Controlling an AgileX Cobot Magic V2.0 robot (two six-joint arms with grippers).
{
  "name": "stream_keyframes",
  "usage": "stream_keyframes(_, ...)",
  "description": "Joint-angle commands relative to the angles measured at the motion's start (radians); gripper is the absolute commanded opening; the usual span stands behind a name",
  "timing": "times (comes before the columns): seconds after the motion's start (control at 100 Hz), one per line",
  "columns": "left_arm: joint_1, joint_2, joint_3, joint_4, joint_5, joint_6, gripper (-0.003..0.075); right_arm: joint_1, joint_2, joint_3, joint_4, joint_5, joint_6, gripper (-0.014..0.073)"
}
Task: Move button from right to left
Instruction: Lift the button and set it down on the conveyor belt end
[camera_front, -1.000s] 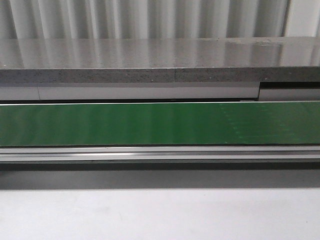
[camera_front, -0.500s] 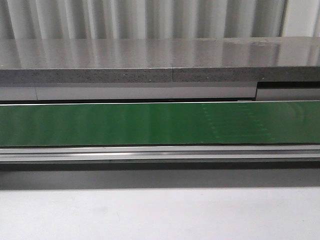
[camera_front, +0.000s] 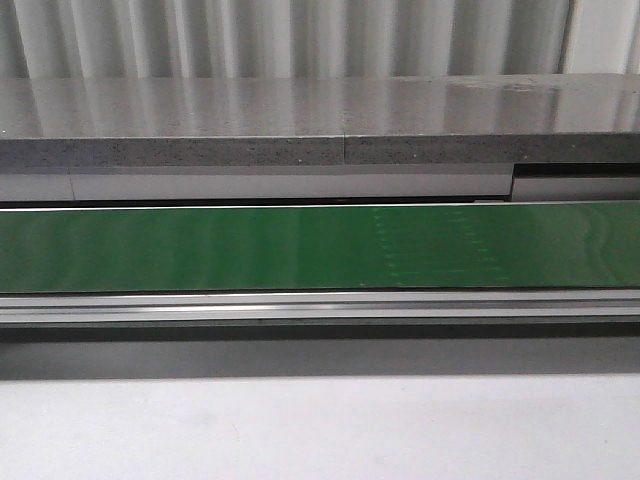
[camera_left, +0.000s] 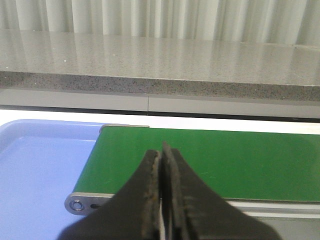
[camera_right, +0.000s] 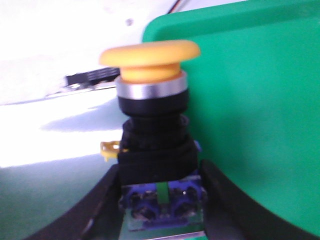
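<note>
The button (camera_right: 151, 100) shows only in the right wrist view: yellow mushroom head, silver ring, black body, blue contact block. My right gripper (camera_right: 160, 175) is shut on the contact block, one finger on each side, with the yellow head pointing away from the wrist. My left gripper (camera_left: 161, 152) is shut and empty, hovering over the near rail at the left end of the green conveyor belt (camera_left: 240, 160). Neither gripper nor the button shows in the front view.
A green tray (camera_right: 260, 100) lies right beside the held button. A light blue tray (camera_left: 40, 170) sits next to the belt's left end. The belt (camera_front: 300, 248) spans the front view, with a grey stone counter (camera_front: 300, 130) behind it and a white table edge (camera_front: 320, 430) in front.
In the front view a faint dotted mark on the green belt has drifted leftwards. Nothing else there has changed.
</note>
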Motion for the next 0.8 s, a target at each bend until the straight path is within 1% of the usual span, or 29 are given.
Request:
stream_keyframes(0.0,0.003,-0.033,0.025,-0.008,-0.079,0.0,-0.002,0.067,-0.043,-0.014,0.018,-0.013,-0.006,0.0157)
stream_keyframes(0.21,0.003,-0.033,0.025,-0.008,-0.079,0.0,-0.002,0.191,-0.043,0.051,0.088,-0.019,-0.005,0.0157)
stream_keyframes(0.33,0.003,-0.033,0.025,-0.008,-0.079,0.0,-0.002,0.231,-0.04,0.118,0.115,-0.062,-0.001,0.0157)
stream_keyframes(0.46,0.003,-0.033,0.025,-0.008,-0.079,0.0,-0.002,0.241,-0.013,0.173,0.126,-0.088,-0.001,0.0157)
stream_keyframes(0.67,0.003,-0.033,0.025,-0.008,-0.079,0.0,-0.002,0.241,0.054,0.181,0.126,-0.086,-0.001,0.0158)
stream_keyframes(0.79,0.003,-0.033,0.025,-0.008,-0.079,0.0,-0.002,0.241,0.078,0.181,0.126,-0.088,-0.001,0.0212)
